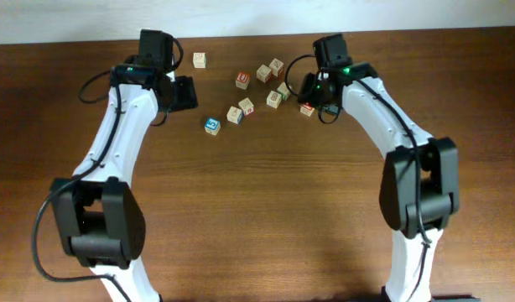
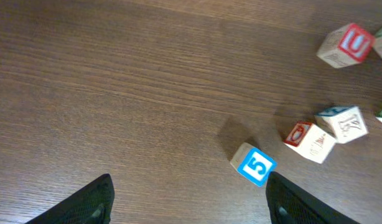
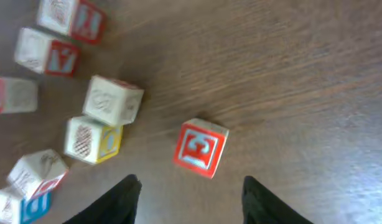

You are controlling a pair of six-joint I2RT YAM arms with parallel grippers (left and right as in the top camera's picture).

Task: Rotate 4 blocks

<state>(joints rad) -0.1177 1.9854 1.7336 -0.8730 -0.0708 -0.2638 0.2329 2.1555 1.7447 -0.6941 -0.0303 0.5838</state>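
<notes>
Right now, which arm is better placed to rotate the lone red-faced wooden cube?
Right: the red-faced pale wooden cube lies centred just ahead of the open right hand; the left hand sits farther off.

Table: a dark brown wooden table (image 1: 266, 218) is filling almost the whole overhead view, its grain running side to side.
Table finish: the surface is giving off a faint sheen and is carrying soft shadows in both wrist views.
Backdrop: a pale, off-white strip (image 1: 241, 18) is running along the table's far edge; whether it is wall or floor is not showing.
</notes>
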